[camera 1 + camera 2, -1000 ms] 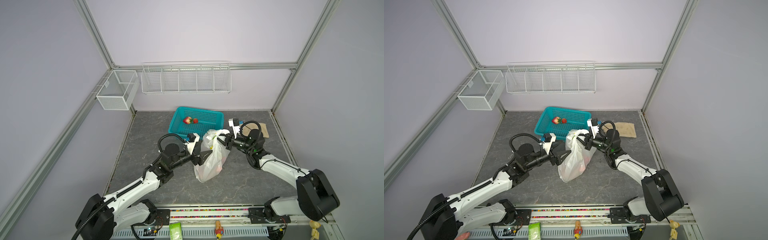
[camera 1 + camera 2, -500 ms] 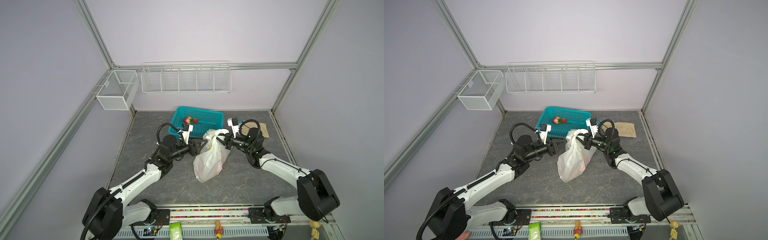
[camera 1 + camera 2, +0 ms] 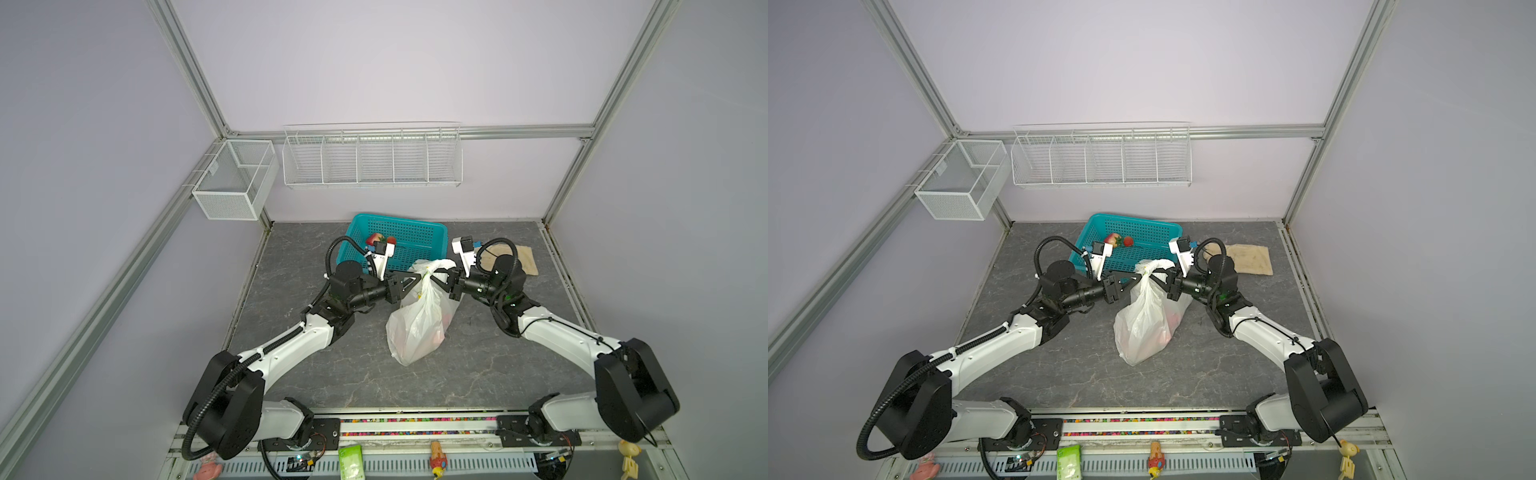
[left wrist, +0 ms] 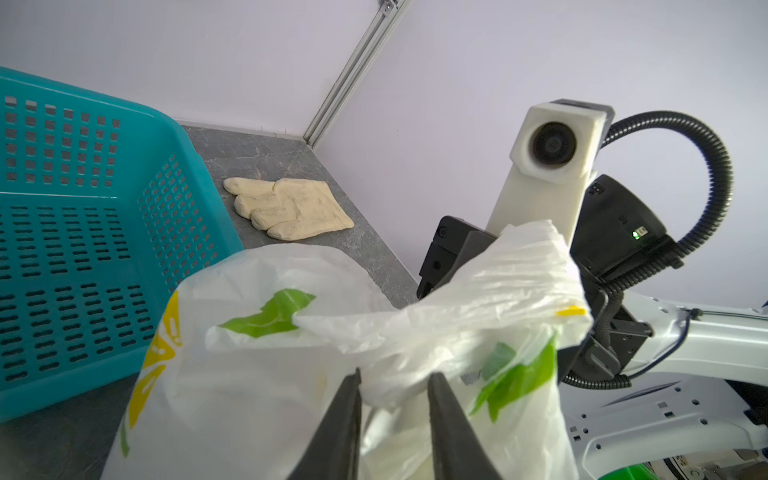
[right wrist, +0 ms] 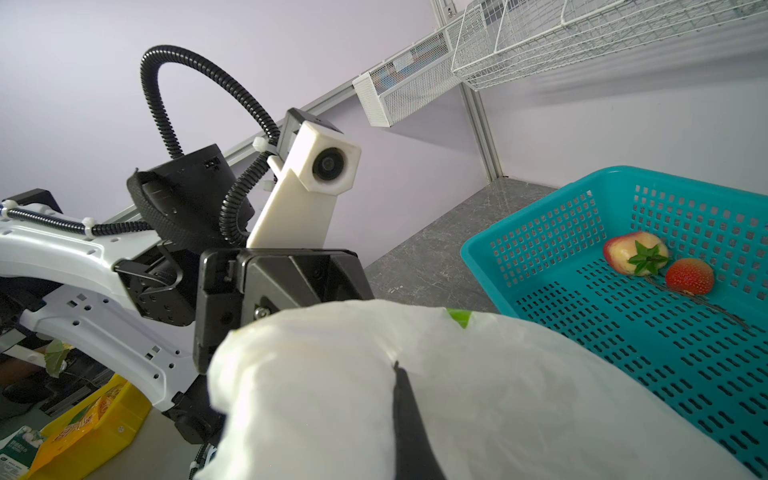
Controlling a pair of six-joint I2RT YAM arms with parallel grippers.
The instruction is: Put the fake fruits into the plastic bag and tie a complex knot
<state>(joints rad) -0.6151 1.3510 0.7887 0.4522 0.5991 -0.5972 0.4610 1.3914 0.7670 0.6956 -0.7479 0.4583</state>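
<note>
The plastic bag [image 3: 419,328] [image 3: 1144,328], white with lemon and leaf print, hangs upright over the stone floor with its neck gathered. Red fake fruits [image 3: 444,320] show faintly through its side. My left gripper [image 3: 417,277] [image 4: 392,374] reaches the neck from the left, its two fingers pinching a bunch of plastic. My right gripper [image 3: 436,276] [image 5: 397,365] is shut on the bag's top from the right, with plastic draped over its fingers. A peach-red fruit [image 5: 633,257] and a strawberry [image 5: 690,276] lie in the teal basket [image 5: 540,249].
The teal basket [image 3: 411,237] stands just behind the bag. A beige glove [image 3: 519,264] [image 4: 291,208] lies at the back right by the wall. A wire rack [image 3: 372,158] and a wire box [image 3: 232,183] hang on the walls.
My left gripper rose from beside the bag's body to its neck and narrowed its jaws onto the plastic. The right gripper kept its hold and stayed in place.
</note>
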